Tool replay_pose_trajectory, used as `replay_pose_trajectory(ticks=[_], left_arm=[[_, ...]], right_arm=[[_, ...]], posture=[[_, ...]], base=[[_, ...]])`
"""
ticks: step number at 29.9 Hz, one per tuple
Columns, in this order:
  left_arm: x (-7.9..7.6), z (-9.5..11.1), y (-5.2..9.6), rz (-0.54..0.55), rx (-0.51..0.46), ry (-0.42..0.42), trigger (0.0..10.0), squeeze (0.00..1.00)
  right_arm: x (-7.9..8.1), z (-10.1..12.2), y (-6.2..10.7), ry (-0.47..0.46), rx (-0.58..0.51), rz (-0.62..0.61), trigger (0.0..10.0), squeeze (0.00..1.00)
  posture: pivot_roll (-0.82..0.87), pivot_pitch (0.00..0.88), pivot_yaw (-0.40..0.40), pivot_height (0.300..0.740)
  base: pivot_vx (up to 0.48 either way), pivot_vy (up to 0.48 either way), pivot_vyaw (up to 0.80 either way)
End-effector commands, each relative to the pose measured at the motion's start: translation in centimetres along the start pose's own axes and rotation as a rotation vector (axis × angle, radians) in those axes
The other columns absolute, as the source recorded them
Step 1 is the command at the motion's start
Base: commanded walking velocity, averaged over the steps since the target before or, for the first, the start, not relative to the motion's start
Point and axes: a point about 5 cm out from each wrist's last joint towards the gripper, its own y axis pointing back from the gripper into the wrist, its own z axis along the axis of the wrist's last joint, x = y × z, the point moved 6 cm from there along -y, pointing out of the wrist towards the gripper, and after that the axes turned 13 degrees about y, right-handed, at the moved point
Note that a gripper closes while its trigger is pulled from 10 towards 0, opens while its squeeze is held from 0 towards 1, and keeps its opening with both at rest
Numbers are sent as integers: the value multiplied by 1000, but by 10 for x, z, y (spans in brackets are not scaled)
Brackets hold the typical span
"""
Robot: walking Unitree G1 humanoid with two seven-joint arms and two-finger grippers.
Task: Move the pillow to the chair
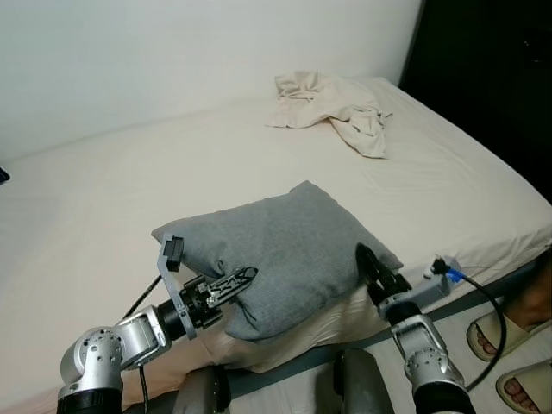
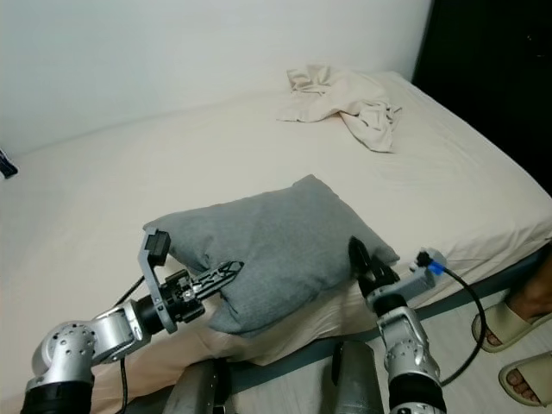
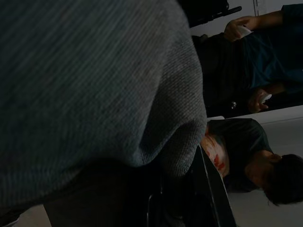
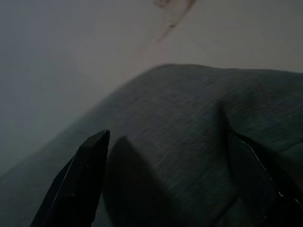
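Note:
A grey pillow (image 1: 280, 254) lies on the cream bed (image 1: 103, 224), overhanging its near edge. My left gripper (image 1: 240, 280) is at the pillow's near left side, and its fingers pinch a fold of the grey fabric. In the left wrist view the pillow (image 3: 90, 80) bulges over one dark finger (image 3: 213, 191). My right gripper (image 1: 369, 263) is against the pillow's right corner. In the right wrist view its two black fingertips (image 4: 92, 151) stand wide apart, with the pillow (image 4: 180, 142) just beyond and between them.
A crumpled beige cloth (image 1: 332, 103) lies at the back of the bed. A person's sandalled feet (image 1: 509, 332) are on the floor at the right. Two people (image 3: 251, 156) are in the left wrist view's background. The bed's edge runs in front of my legs (image 1: 362, 379).

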Motion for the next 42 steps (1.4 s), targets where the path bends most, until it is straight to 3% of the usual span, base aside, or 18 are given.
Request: replay_pose_trajectory(ticks=[1, 6, 7, 14, 21, 28, 32, 35, 39, 42], left_arm=[[-11, -4, 1, -58, 21, -1, 0, 0], [-11, -7, 2, -54, 28, 2, 0, 0], [-11, -8, 2, -53, 29, 2, 0, 0], [-12, -10, 3, -55, 36, 2, 0, 0], [-16, -12, 1, -72, 50, -8, 0, 0], [-18, -13, -1, -77, 59, -15, 0, 0], [-19, -14, -2, -81, 61, -17, 0, 0], [-20, -15, -7, -85, 61, -26, 0, 0], [-36, -19, -18, -135, 64, -73, 0, 0], [-45, -19, -23, -161, 58, -93, 0, 0]], right_arm=[[12, -9, -3, -23, 20, 49, 10000, 0], [2, -17, -5, 19, 62, -20, 10000, 0], [-2, -17, -5, 23, 61, -44, 0, 0], [-5, -15, -6, -8, 51, -54, 0, 0], [-18, -29, -5, -18, 158, -157, 0, 0], [-7, -16, -14, 22, 136, -109, 0, 0], [4, -9, -17, 16, 96, -47, 0, 0], [26, 4, -18, 22, 22, 81, 0, 0], [56, 25, -15, 72, -72, 215, 0, 0], [65, 35, -16, 95, -104, 235, 0, 0]], posture=[[-48, 211, 80, 596], [-46, 214, 78, 596], [-44, 215, 79, 596], [-42, 211, 78, 596], [-43, 205, 78, 596], [-49, 207, 83, 596], [-52, 205, 85, 596], [-49, 204, 84, 596], [-52, 199, 83, 596], [-54, 197, 82, 596]], base=[[0, 0, 0], [0, 0, 0], [0, 0, 0], [0, 0, 0], [0, 0, 0], [0, 0, 0], [0, 0, 0], [0, 0, 0], [0, 0, 0], [0, 0, 0]])
